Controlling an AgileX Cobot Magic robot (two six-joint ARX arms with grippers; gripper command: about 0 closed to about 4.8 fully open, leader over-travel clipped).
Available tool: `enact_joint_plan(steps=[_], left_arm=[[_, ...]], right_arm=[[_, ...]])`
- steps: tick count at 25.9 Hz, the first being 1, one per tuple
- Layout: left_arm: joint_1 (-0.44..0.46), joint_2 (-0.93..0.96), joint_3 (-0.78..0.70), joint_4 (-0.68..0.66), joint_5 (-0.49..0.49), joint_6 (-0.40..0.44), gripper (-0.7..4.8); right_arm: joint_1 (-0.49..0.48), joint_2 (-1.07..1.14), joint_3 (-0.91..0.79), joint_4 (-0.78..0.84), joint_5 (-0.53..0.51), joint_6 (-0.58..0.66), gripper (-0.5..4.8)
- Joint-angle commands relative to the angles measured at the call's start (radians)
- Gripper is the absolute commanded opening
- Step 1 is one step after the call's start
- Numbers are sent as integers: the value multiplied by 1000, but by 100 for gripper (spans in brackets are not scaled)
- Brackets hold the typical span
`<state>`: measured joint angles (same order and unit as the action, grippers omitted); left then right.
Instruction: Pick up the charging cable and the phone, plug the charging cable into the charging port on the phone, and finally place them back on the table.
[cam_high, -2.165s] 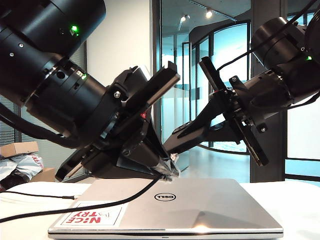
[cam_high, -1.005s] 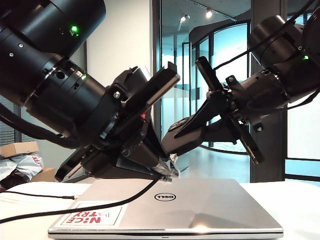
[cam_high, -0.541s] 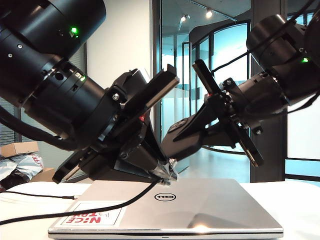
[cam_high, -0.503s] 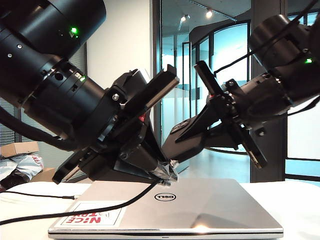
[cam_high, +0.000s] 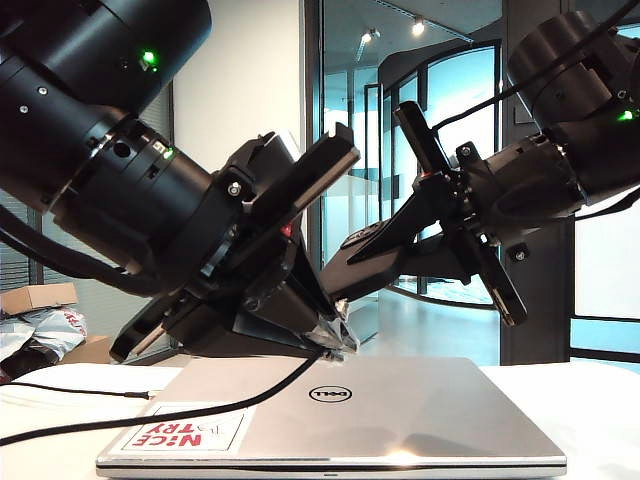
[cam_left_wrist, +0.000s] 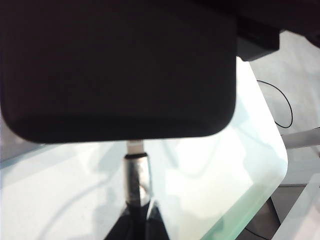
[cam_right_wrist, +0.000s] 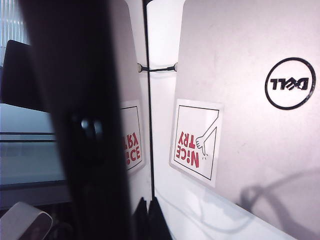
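Note:
My left gripper (cam_high: 335, 342) hangs just above the laptop lid, shut on the silvery plug (cam_left_wrist: 136, 175) of the charging cable (cam_high: 200, 410). The black cord trails down to the left over the lid. In the left wrist view my left gripper (cam_left_wrist: 137, 220) points the plug's tip at the lower edge of the black phone (cam_left_wrist: 115, 70); it touches that edge. My right gripper (cam_high: 395, 250) reaches in from the right, shut on the phone (cam_high: 345, 280), which slants down toward the plug. In the right wrist view the right gripper (cam_right_wrist: 148, 220) grips the phone (cam_right_wrist: 127, 90) edge-on; its glossy face mirrors the sticker.
A closed silver Dell laptop (cam_high: 400, 410) with a red-lettered sticker (cam_high: 185, 435) lies under both grippers on the white table (cam_high: 600, 400). Another thin black cord (cam_high: 80, 388) lies at the left. A cardboard box (cam_high: 40, 297) sits far back left.
The right arm's wrist has tilted and shifted slightly up and right, carrying the phone with it. The left arm and the plug have stayed put.

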<state>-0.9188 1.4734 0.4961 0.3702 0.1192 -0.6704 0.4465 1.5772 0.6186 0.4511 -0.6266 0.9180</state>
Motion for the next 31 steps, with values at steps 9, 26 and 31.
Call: enact_joint_plan(steps=[9,26,31], left_arm=[[2,-3,2,13,-3,0,-6],[2,-3,2,13,-3,0,-6],[2,-3,2,13,-3,0,-6]], right_arm=[[-52,-10,5,39,-42,-2,-5],[-48,-10,5,-6,-65,-10,-5],[-28,-10,5,-5,-59,-10,-5]])
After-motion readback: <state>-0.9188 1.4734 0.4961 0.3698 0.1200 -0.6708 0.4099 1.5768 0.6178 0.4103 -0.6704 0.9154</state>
